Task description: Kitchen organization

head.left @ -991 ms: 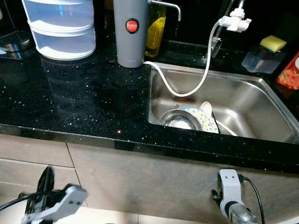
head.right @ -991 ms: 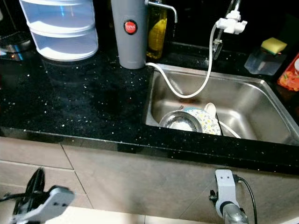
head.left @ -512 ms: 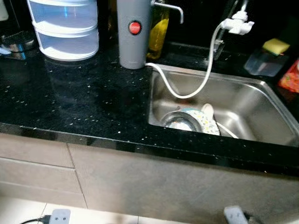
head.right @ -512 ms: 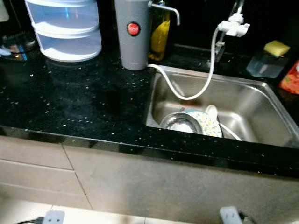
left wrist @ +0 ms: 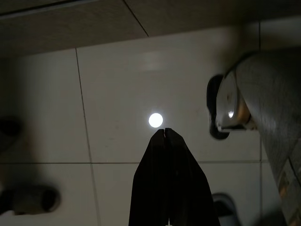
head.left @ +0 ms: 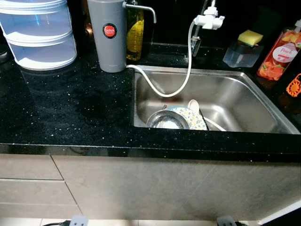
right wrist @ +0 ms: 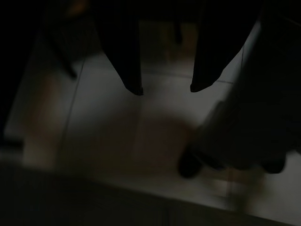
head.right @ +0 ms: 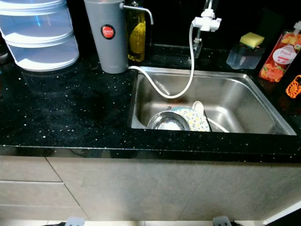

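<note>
Hanging floorward, left claw (left wrist: 164,130) pressed closed, right claw (right wrist: 164,89) parted, both empty, far below sink bowl (head.left: 187,117)

A stainless steel sink (head.left: 244,101) is set into the black speckled counter (head.left: 66,113). At its front left lie a round metal strainer bowl (head.left: 164,121) and, touching it, a tilted floral-patterned bowl (head.left: 192,118), with a white spoon (head.left: 194,106) resting just behind them. A white hose (head.left: 181,84) droops into the sink from the tap (head.left: 207,19).
</note>
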Controlling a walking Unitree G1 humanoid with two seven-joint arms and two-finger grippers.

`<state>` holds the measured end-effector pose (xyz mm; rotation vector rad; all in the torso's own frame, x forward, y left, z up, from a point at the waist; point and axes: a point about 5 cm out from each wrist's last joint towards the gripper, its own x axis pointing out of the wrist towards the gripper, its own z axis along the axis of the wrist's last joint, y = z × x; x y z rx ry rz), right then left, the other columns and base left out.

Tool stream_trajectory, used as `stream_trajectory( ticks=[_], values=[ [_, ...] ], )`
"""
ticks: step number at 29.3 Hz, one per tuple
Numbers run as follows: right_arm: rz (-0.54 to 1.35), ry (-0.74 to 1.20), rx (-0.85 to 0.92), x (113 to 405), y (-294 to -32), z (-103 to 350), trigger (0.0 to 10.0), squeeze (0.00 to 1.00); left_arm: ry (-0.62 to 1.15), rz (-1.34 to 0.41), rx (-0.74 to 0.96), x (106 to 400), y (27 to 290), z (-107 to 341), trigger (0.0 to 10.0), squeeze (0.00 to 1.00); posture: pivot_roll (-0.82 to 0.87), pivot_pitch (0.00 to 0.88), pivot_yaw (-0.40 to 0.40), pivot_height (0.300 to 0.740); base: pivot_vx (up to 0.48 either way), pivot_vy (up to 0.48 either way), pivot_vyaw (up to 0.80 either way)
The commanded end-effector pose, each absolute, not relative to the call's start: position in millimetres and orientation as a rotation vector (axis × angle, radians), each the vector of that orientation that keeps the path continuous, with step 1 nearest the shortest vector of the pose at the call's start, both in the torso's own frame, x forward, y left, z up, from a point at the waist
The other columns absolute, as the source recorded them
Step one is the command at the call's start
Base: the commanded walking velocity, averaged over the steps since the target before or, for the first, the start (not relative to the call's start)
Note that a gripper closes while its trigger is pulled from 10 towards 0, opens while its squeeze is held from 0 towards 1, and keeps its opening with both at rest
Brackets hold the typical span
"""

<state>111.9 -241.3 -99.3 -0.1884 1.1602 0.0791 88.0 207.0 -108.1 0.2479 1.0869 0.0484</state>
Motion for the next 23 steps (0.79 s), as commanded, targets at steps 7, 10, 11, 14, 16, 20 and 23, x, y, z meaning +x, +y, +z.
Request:
stream_trajectory(
  ticks=[7,10,11,14,16,20,23],
  values=[
    [0.204,1.073,-0.295,136.5,-225.2,-94.4,10.0,0.00,0.974,-0.055,0.310,131.5,192.6,-99.4,10.0,0.00,0.10,0.000,-0.076,0.740,0.000,0.000,0.00],
    [0.237,1.072,-0.332,138.8,-223.9,-93.9,10.0,0.00,0.991,-0.063,0.319,130.0,193.3,-100.6,10.0,0.00,0.11,0.000,-0.077,0.740,0.000,0.000,0.00],
    [0.247,1.072,-0.341,139.8,-223.2,-93.7,10.0,0.00,1.006,-0.059,0.317,127.4,195.0,-101.6,10.0,0.00,0.11,0.000,-0.080,0.740,0.000,0.000,0.00],
    [0.256,1.068,-0.346,141.5,-222.2,-93.3,10.0,0.00,1.032,-0.053,0.316,121.9,197.8,-103.5,10.0,0.00,0.11,0.000,-0.081,0.740,0.000,0.000,0.00],
    [0.264,1.063,-0.349,142.6,-221.5,-92.9,10.0,0.00,1.045,-0.056,0.323,118.1,198.5,-104.7,10.0,0.00,0.11,0.000,-0.082,0.740,0.000,0.000,0.00],
    [0.276,1.053,-0.354,144.0,-219.9,-92.5,10.0,0.00,1.064,-0.059,0.335,112.7,199.2,-106.5,10.0,0.00,0.11,0.000,-0.084,0.740,-0.309,0.129,0.00],
    [0.281,1.049,-0.355,144.6,-219.1,-92.4,10.0,0.00,1.066,-0.058,0.335,111.7,199.2,-106.8,10.0,0.00,0.11,0.000,-0.084,0.740,-0.420,0.160,0.00]
  ],
)
